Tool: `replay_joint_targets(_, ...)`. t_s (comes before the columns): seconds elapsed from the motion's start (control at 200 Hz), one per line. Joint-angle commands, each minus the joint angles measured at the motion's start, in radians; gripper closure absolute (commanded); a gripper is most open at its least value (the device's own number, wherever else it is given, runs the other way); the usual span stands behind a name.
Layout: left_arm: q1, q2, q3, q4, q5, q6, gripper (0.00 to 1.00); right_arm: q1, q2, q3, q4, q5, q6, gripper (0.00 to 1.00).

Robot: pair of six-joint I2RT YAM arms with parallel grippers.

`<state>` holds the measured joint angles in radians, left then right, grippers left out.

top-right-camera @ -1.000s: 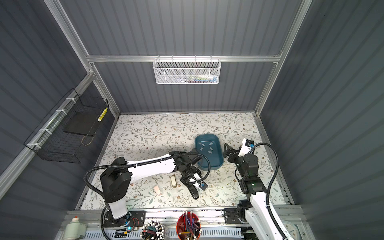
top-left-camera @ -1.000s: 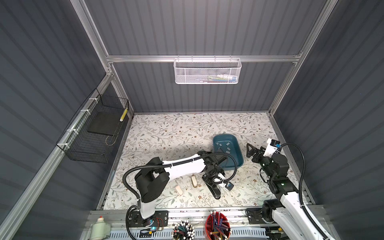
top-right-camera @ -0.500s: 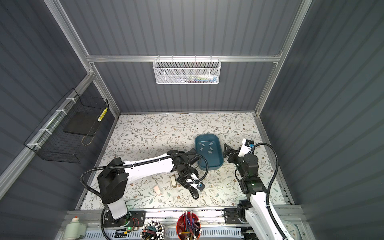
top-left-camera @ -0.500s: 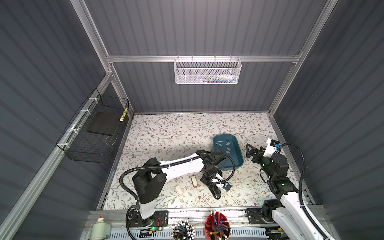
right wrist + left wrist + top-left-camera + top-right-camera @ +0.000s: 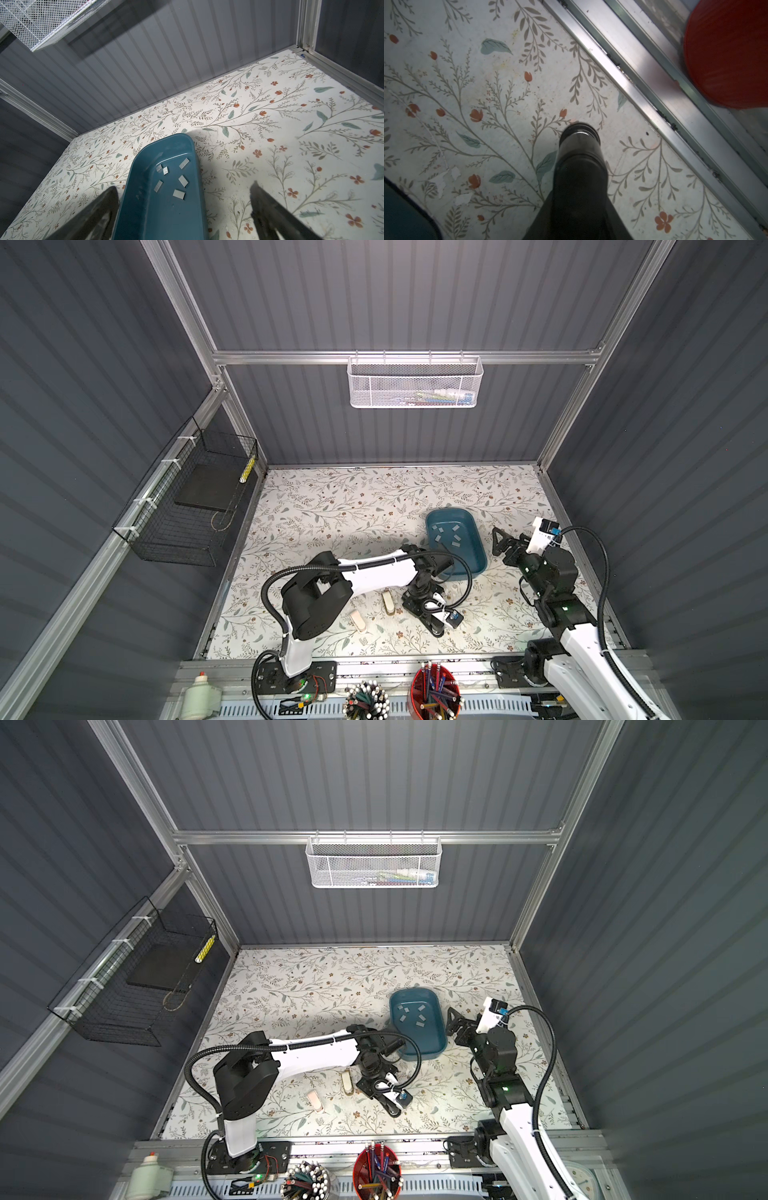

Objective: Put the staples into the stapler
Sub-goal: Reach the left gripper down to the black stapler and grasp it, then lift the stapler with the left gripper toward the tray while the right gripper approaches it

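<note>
Several small grey staples [image 5: 446, 533] [image 5: 411, 1015] [image 5: 178, 194] lie loose in a teal tray [image 5: 449, 511] [image 5: 415, 991] [image 5: 166, 138]. On the floral mat are two small staplers, a beige one [image 5: 388, 601] [image 5: 347, 1082] and a pinkish one [image 5: 358, 620] [image 5: 314, 1100]. My left gripper [image 5: 436, 628] [image 5: 392, 1108] [image 5: 579, 133] is low over the mat, right of the beige stapler. Its jaws are partly open and a black stapler shows between them. My right gripper [image 5: 498, 541] [image 5: 453, 1023] [image 5: 184, 186] hangs wide open beside the tray's right rim, with nothing in it.
An aluminium rail [image 5: 633, 83] runs along the mat's front edge. Beyond it stand a red pencil cup [image 5: 435, 691] [image 5: 726, 52], a pen pot [image 5: 368, 701] and a bottle [image 5: 201, 695]. A black wire basket [image 5: 187, 506] hangs on the left wall. A white mesh basket [image 5: 415, 383] is at the back.
My left gripper's jaws have closed further but are still partly open, and that arm has shifted only slightly. The right arm has not moved.
</note>
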<state>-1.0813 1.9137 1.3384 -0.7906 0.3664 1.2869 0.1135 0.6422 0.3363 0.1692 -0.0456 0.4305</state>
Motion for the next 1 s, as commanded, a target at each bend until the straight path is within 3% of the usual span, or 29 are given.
replay_joint_targets(0.0, -0.006, 0.014, 0.024, -0.034, 0.011, 0.013, 0.89, -0.004, -0.01, -0.011, 0.001, 0.001, 0.009, 0.01)
replay_joint_targets(0.075, -0.003, 0.004, 0.024, -0.038, -0.018, 0.015, 1.0, -0.005, -0.02, -0.015, 0.008, 0.007, 0.017, 0.01)
replay_joint_targets(0.25, 0.082, -0.085, 0.022, -0.019, -0.01, 0.014, 1.0, -0.005, -0.042, -0.059, 0.087, 0.024, 0.082, 0.01)
replay_joint_targets(0.375, 0.181, -0.223, -0.033, 0.107, -0.013, -0.034, 1.0, -0.003, -0.032, -0.036, 0.073, -0.03, 0.08, 0.01)
replay_joint_targets(0.485, 0.256, -0.313, -0.086, 0.237, 0.02, -0.081, 1.0, 0.0, 0.02, 0.008, 0.056, -0.176, 0.054, 0.01)
replay_joint_targets(0.58, 0.313, -0.33, -0.087, 0.313, 0.035, -0.143, 1.0, 0.019, 0.059, -0.004, 0.161, -0.333, 0.09, 0.11)
replay_joint_targets(0.705, 0.337, -0.342, -0.115, 0.479, -0.027, -0.295, 1.0, 0.121, 0.089, 0.044, 0.115, -0.315, 0.102, 0.26)
replay_joint_targets(0.81, 0.338, -0.366, -0.159, 0.577, -0.016, -0.387, 1.0, 0.229, 0.088, 0.056, 0.13, -0.324, 0.045, 0.35)
replay_joint_targets(0.995, 0.34, -0.402, -0.217, 0.59, 0.093, -0.425, 1.0, 0.272, 0.07, 0.002, 0.215, -0.489, -0.135, 0.42)
